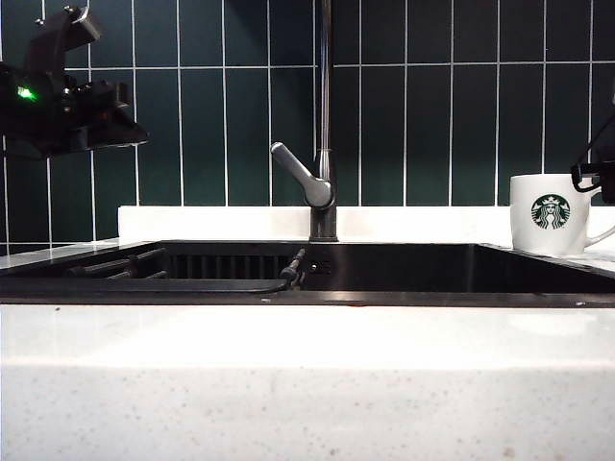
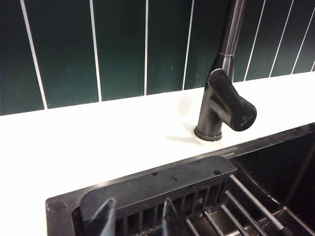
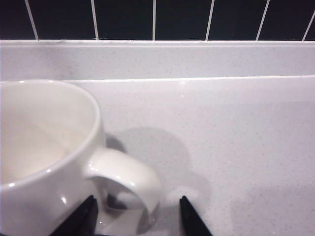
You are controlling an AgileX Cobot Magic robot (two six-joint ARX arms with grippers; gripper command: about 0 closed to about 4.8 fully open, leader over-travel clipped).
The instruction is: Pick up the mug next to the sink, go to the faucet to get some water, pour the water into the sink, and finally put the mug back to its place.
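Mug (image 3: 44, 162) handle sits between right gripper (image 3: 137, 216) open jaws; left gripper (image 2: 138, 219) over sink (image 2: 162, 184) rim.

- The mug (image 1: 550, 214) is white with a round green picture on its side. It is standing upright on the white counter, at the right end of the sink, close to the back wall. Its handle (image 3: 129, 183) is sticking out to the right.
- The sink (image 1: 404, 299) is a wide black box, sitting low in the white counter.
- The faucet (image 1: 325, 125) is a tall dark pipe, standing straight up at the back edge of the sink, in the middle. Its grey lever (image 1: 300, 175) is pointing up and left.
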